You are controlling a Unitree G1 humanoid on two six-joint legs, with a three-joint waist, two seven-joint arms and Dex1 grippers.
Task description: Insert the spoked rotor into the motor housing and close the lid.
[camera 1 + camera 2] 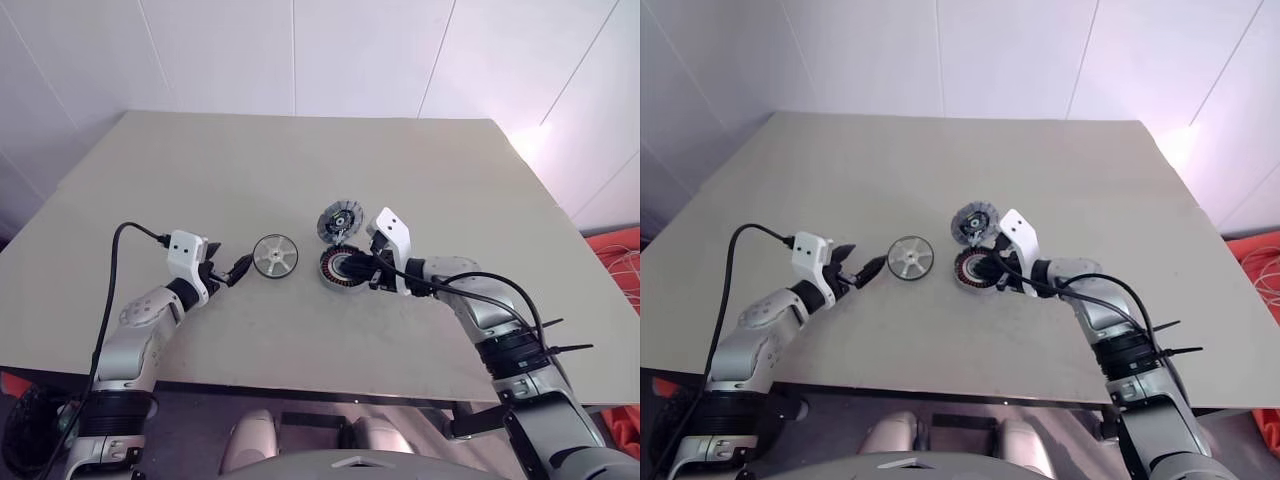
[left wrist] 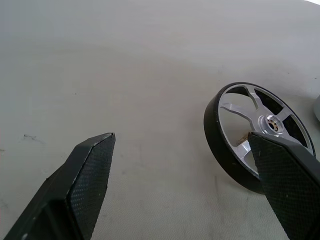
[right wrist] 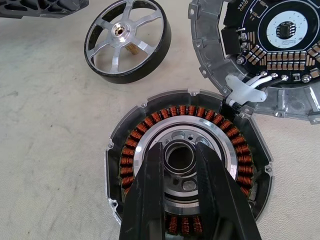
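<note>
Left end effector (image 1: pixel 231 271) gapes wide beside the spoked rotor (image 1: pixel 274 256). Right end effector (image 3: pixel 181 150), nearly closed, rests over the motor housing (image 3: pixel 150 127). Rigid, probably slippery metal; grip the rim.

Tabletop (image 1: pixel 300 160) bare beyond and to both sides of parts; wide room there. Spoked rotor (image 1: pixel 274 256) lies flat, apart from motor housing (image 1: pixel 338 268), narrow gap betw them. Right gripper (image 3: pixel 180 150) over housing centre, fingers near-closed; lid (image 1: pixel 339 221) tilted open behind housing blocks far side.
</note>
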